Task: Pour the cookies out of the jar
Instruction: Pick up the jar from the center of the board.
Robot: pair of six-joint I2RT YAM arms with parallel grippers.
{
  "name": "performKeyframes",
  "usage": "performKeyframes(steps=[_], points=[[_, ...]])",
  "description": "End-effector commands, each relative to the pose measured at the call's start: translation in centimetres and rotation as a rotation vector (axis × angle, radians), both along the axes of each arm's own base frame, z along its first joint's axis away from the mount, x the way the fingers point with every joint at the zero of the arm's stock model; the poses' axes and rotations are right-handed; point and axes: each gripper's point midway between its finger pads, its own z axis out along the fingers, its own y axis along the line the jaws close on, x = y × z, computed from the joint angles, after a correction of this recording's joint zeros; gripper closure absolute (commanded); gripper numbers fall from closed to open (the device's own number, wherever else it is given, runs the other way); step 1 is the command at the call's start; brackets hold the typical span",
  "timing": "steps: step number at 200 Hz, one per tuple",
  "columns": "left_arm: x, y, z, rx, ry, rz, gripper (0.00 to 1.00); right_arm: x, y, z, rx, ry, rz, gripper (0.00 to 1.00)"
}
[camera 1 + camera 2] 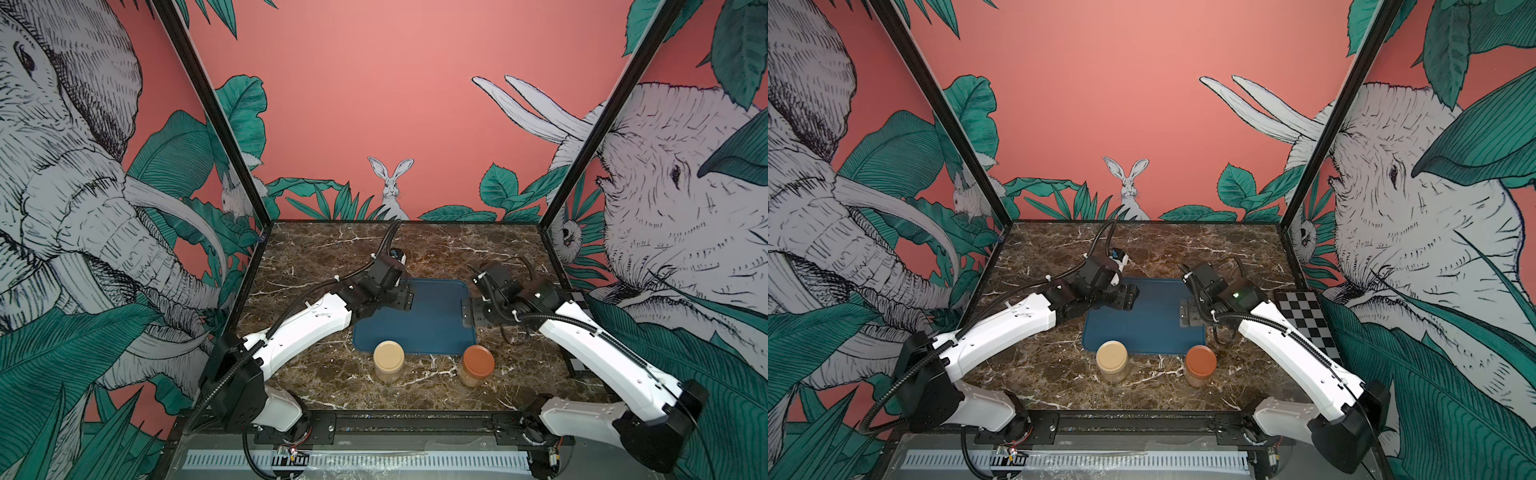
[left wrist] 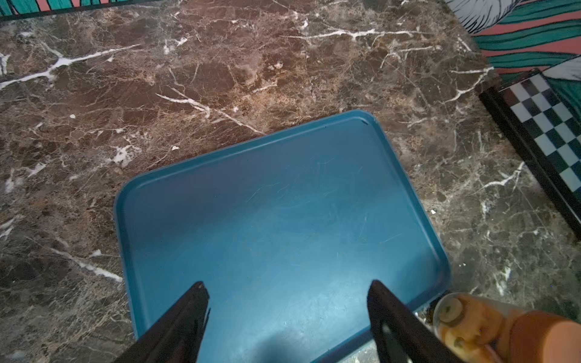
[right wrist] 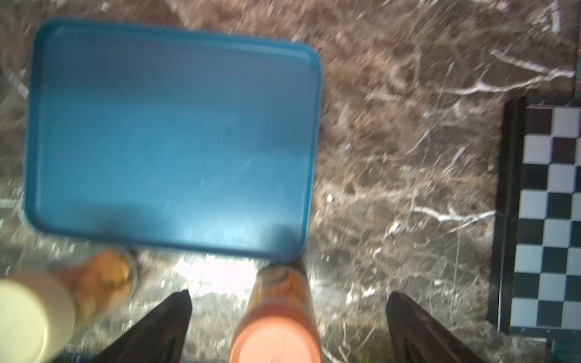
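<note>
Top views: one cream-lidded jar, one orange-lidded jar, one tray (blue).

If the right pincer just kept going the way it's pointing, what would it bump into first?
Probably the jar with the orange lid, which sits straight ahead, framed by the open right pincer in its wrist view. The picture is blurred, so I cannot tell how far off the jar is.

We see a coral-pink back wall with a painted rabbit, an elephant, a horned animal and green leaves on the side walls, and a brown marble tabletop below.
</note>
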Motion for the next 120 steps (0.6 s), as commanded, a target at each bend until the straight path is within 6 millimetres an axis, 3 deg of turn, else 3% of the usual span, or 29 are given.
performKeyframes(steps=[1,48,120], points=[[-0.5,1.4,1.8,-0.025,-0.007,0.034,0.19,-4.5,-0.8,-3.0,-0.092,0.160,-0.011,0.01],[-0.8,2.6,2.3,-0.029,-0.025,0.074,0.19,-6.9,0.2,-5.7,-0.132,0.213,0.013,0.01],[-1.7,3.2,0.6,-0.071,0.019,0.111,0.18,-7.5,0.3,-9.2,-0.174,0.267,0.033,0.01]])
